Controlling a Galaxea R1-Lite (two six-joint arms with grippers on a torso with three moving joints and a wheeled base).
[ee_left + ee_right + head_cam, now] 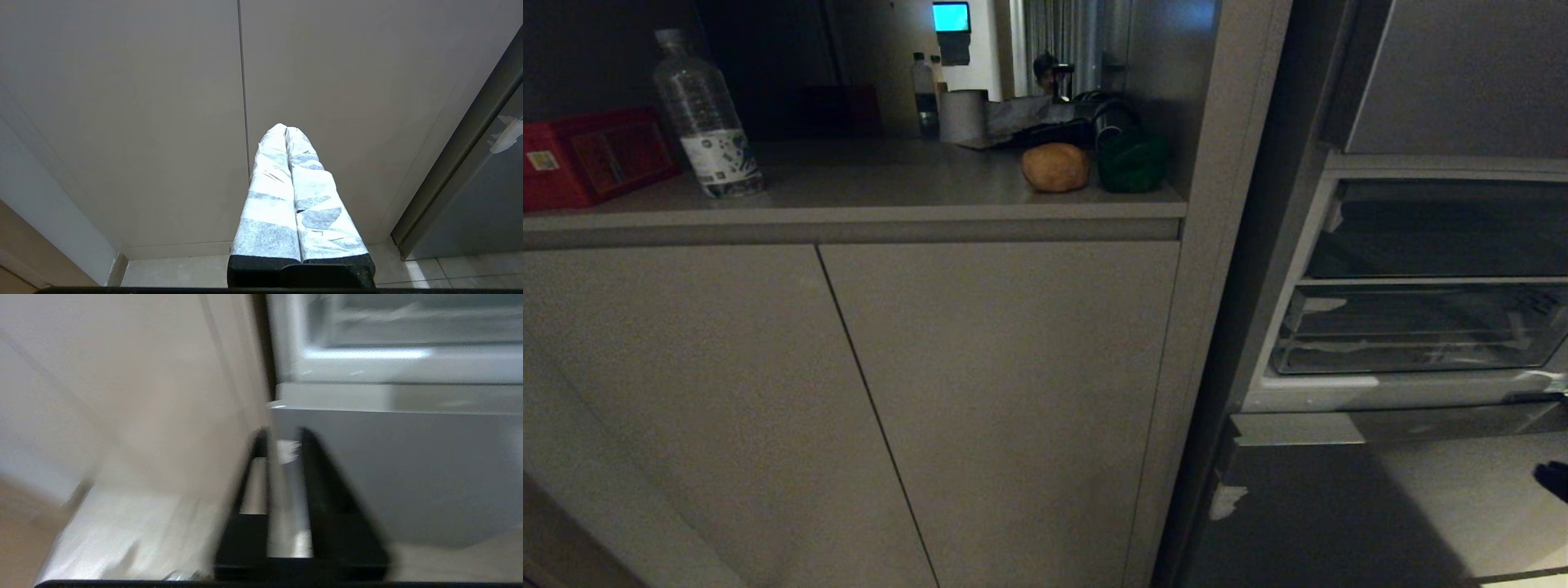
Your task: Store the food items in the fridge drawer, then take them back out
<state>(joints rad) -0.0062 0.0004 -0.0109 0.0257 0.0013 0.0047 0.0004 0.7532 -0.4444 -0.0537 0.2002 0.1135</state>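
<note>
A brown potato-like lump (1055, 167) and a dark green pepper (1131, 163) lie side by side on the grey counter (890, 192), at its right end. To their right the fridge stands open, and its clear plastic drawer (1413, 327) sits pushed in on the lower shelf. The drawer (408, 322) also shows blurred in the right wrist view. My right gripper (284, 435) hangs low before the fridge's grey lower door (408, 465), its black fingers slightly apart with nothing between them. My left gripper (285, 127) is shut, its white-wrapped fingers pointing at the cabinet doors.
A clear water bottle (707, 114) and a red box (592, 155) stand at the counter's left end. Smaller bottles and a paper roll (964, 114) sit at the back. Beige cabinet doors (931, 392) fill the space under the counter. A side panel (1217, 245) separates counter and fridge.
</note>
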